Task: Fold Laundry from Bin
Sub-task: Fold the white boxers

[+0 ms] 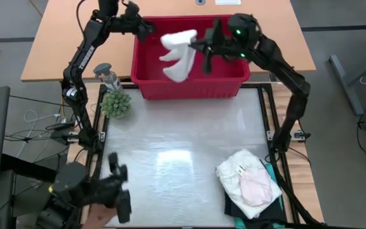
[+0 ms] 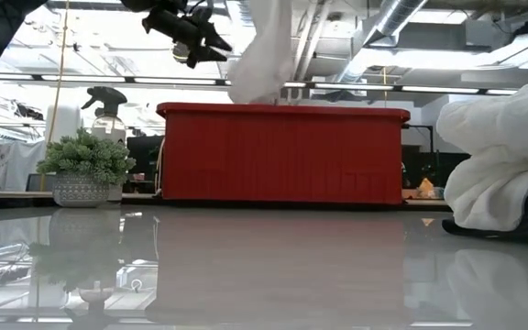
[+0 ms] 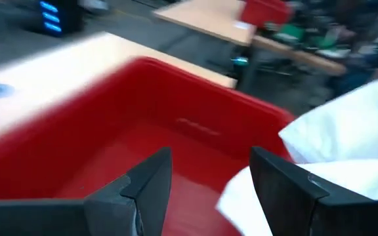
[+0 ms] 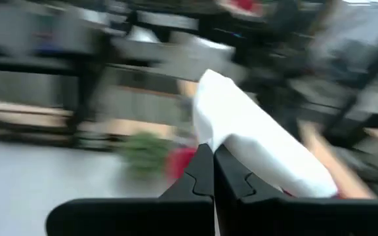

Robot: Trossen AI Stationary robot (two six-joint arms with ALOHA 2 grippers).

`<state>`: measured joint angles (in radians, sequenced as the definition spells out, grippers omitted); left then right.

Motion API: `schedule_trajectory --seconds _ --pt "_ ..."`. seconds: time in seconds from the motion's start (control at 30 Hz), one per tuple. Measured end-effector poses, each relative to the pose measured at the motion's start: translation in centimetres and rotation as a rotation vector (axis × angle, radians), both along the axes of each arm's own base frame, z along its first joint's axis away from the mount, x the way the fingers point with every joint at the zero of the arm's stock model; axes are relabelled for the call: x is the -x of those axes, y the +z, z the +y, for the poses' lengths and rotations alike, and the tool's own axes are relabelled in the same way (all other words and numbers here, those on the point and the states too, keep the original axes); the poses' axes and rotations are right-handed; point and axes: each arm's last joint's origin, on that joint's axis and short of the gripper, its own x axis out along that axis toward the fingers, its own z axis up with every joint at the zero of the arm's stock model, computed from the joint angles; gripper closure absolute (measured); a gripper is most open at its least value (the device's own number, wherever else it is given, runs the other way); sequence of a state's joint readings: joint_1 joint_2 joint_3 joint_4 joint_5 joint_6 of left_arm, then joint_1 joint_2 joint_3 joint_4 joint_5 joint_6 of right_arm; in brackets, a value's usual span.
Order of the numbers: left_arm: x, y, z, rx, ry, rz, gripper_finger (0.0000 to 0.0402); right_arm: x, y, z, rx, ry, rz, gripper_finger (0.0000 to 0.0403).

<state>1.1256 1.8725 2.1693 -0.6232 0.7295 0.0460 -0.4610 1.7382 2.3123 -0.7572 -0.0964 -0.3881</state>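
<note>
right claw (image 1: pixel 203 46) pinched on small white soft cloth (image 1: pixel 178 54) | cloth dangling lengthwise below claw, over rectangular red plastic slotted bin (image 1: pixel 189 86) | left claw (image 1: pixel 150 28) spread, beside cloth, nearer free edge | folded pile on tabletop (image 1: pixel 170 146)

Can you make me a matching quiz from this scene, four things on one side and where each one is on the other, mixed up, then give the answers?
Things:
1. white cloth
2. red bin
3. potted plant
4. folded pile

Places:
A. on the table's near right corner
B. at the far edge of the table
C. hanging above the bin, pinched in the right gripper
D. by the bin's left end, near the spray bottle

Pairs: 1-C, 2-B, 3-D, 4-A
</note>
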Motion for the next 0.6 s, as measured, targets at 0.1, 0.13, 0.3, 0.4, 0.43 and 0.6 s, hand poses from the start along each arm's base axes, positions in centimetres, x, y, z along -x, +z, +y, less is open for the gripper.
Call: schedule_trajectory --seconds 0.1,0.13,0.3,0.4,0.43,0.6 --pt "-1.4 -0.2 -1.2 0.103 -0.14 -0.039 0.0207 0.6 0.5 3.0 -0.058 0.167 0.013 0.0386" --pt "-2.0 -0.2 -1.7 0.133 -0.201 -0.055 0.0207 0.8 0.5 3.9 -0.078 0.233 0.028 0.0386" --pt "-4.2 1.3 -5.6 0.208 -0.376 -0.089 0.0207 0.8 -0.2 7.7 -0.164 0.421 0.124 0.0386" --pt "-4.9 3.0 -9.0 0.196 -0.425 -0.087 0.0207 0.3 -1.4 8.7 -0.209 0.451 0.219 0.0386" --pt "-5.0 3.5 -10.2 0.189 -0.434 -0.081 0.0207 -0.1 -1.9 8.9 -0.223 0.462 0.25 0.0386" --pt "-4.3 5.9 -16.7 0.102 -0.406 -0.013 0.0207 -3.2 -6.3 9.5 -0.324 0.529 0.434 0.0386"
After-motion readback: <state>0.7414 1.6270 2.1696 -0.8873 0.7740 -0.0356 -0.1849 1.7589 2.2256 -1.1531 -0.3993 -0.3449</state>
